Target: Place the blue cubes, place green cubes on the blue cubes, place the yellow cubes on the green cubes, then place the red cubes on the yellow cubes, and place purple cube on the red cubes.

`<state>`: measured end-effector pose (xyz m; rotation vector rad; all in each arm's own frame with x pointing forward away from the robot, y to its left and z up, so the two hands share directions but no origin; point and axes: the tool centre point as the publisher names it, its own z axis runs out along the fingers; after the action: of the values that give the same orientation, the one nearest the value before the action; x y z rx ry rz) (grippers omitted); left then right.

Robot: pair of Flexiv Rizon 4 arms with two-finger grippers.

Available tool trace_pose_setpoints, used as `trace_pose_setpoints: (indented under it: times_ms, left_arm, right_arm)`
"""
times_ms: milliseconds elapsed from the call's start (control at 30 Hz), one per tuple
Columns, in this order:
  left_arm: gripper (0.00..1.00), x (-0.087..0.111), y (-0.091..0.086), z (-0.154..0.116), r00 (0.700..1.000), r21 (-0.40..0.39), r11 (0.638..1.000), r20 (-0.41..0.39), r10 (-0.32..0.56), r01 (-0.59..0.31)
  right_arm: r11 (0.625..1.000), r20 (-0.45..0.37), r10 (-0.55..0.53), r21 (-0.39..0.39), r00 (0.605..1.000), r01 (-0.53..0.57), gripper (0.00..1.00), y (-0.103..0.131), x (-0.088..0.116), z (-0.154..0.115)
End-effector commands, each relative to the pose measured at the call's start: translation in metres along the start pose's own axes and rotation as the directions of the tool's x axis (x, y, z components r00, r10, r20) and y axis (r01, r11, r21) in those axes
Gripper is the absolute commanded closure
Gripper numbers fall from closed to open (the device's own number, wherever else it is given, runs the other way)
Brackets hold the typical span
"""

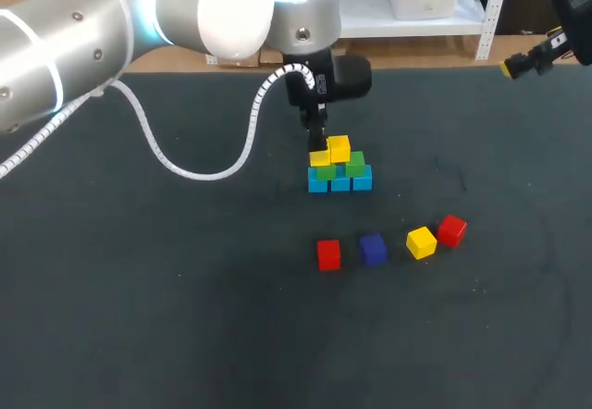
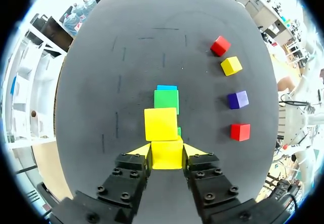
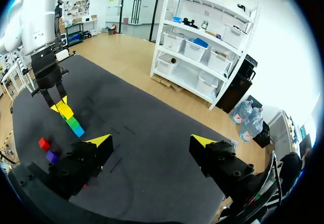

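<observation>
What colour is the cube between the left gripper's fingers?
Yellow. The held cube shows best in the left wrist view.

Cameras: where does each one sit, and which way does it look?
Head view: above and behind the robot, looking down on the dark table; the left arm and left gripper show, the right gripper at the far right corner.
Left wrist view: on the left wrist, looking down along its fingers at the small yellow cube they hold.
Right wrist view: on the right wrist, looking across the table; its open gripper shows.
Shared: all three show the stack of coloured cubes.
</observation>
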<state>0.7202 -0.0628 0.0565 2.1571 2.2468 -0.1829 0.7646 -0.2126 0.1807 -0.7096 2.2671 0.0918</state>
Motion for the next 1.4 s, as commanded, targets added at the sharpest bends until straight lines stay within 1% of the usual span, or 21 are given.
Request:
trace_pose_setpoints:
  times_ms: [33, 100, 200, 233, 300, 333, 367, 400, 667, 767, 867, 1000, 1133, 1233, 1333, 1400]
  left_arm:
    - [0.84, -0.001, 0.002, 0.0, 1.0, 0.004, 1.0, -0.002, 0.001, -0.001]
    - [0.84, -0.001, 0.002, 0.0, 1.0, 0.002, 1.0, -0.001, 0.002, -0.002]
    - [0.79, -0.001, 0.002, 0.0, 1.0, -0.001, 1.0, -0.004, 0.008, -0.008]
    - [0.76, -0.001, 0.002, 0.0, 1.0, -0.001, 1.0, -0.004, 0.01, -0.01]
    - [0.65, -0.001, 0.002, 0.0, 1.0, -0.002, 1.0, -0.006, 0.012, -0.012]
    - [0.65, -0.001, 0.002, 0.0, 1.0, -0.001, 1.0, -0.006, 0.014, -0.014]
    - [0.55, -0.001, 0.002, 0.0, 1.0, 0.0, 1.0, -0.007, 0.019, -0.019]
    - [0.0, -0.002, 0.002, 0.0, 1.0, -0.001, 1.0, -0.008, 0.02, -0.02]
    - [0.0, 0.001, 0.002, -0.004, 1.0, -0.012, 1.0, -0.012, 0.003, -0.003]
    - [0.0, 0.004, 0.001, -0.009, 1.0, -0.025, 0.999, -0.004, -0.02, 0.019]
    - [0.0, 0.013, 0.001, -0.018, 0.999, -0.057, 0.997, 0.008, -0.048, 0.048]
    - [0.0, 0.034, 0.005, -0.035, 0.995, -0.114, 0.989, 0.016, -0.096, 0.097]
    - [0.0, 0.052, 0.007, -0.055, 0.986, -0.159, 0.974, 0.067, -0.154, 0.163]
    - [0.0, 0.061, 0.009, -0.07, 0.969, -0.198, 0.95, 0.113, -0.221, 0.24]
    - [0.0, 0.066, 0.008, -0.085, 0.949, -0.224, 0.928, 0.173, -0.262, 0.297]
    - [0.0, 0.07, 0.012, -0.09, 0.937, -0.262, 0.906, 0.205, -0.283, 0.332]
  right_arm:
    - [1.0, 0.006, 0.001, 0.011, 1.0, -0.001, 0.0, 0.002, 0.002, 0.0]
    - [1.0, 0.006, 0.001, 0.011, 1.0, -0.001, 0.0, 0.002, 0.002, 0.0]
    - [1.0, 0.006, 0.001, 0.011, 1.0, -0.001, 0.0, 0.002, 0.002, 0.0]
    - [1.0, 0.006, 0.001, 0.011, 1.0, -0.001, 0.0, 0.002, 0.002, 0.0]
    - [1.0, 0.006, 0.001, 0.011, 1.0, -0.001, 0.0, 0.002, 0.002, 0.0]
    - [1.0, 0.006, 0.001, 0.011, 1.0, -0.001, 0.0, 0.002, 0.002, 0.0]
    - [1.0, 0.006, 0.001, 0.011, 1.0, -0.001, 0.0, 0.002, 0.002, 0.0]
    - [1.0, 0.006, 0.001, 0.011, 1.0, -0.001, 0.0, 0.002, 0.002, 0.0]
    - [1.0, 0.006, 0.001, 0.011, 1.0, -0.001, 0.0, 0.002, 0.002, 0.0]
    - [1.0, 0.006, 0.001, 0.011, 1.0, -0.001, 0.0, 0.002, 0.002, 0.0]
    - [1.0, 0.006, 0.001, 0.011, 1.0, -0.001, 0.0, 0.002, 0.002, 0.0]
    - [1.0, 0.006, 0.001, 0.011, 1.0, -0.001, 0.0, 0.002, 0.002, 0.0]
    - [1.0, 0.006, 0.001, 0.011, 1.0, -0.001, 0.0, 0.002, 0.002, 0.0]
    - [1.0, 0.006, 0.001, 0.011, 1.0, -0.001, 0.0, 0.002, 0.002, 0.0]
    - [1.0, 0.006, 0.001, 0.011, 1.0, -0.001, 0.0, 0.002, 0.002, 0.0]
    - [1.0, 0.006, 0.001, 0.011, 1.0, -0.001, 0.0, 0.002, 0.002, 0.0]
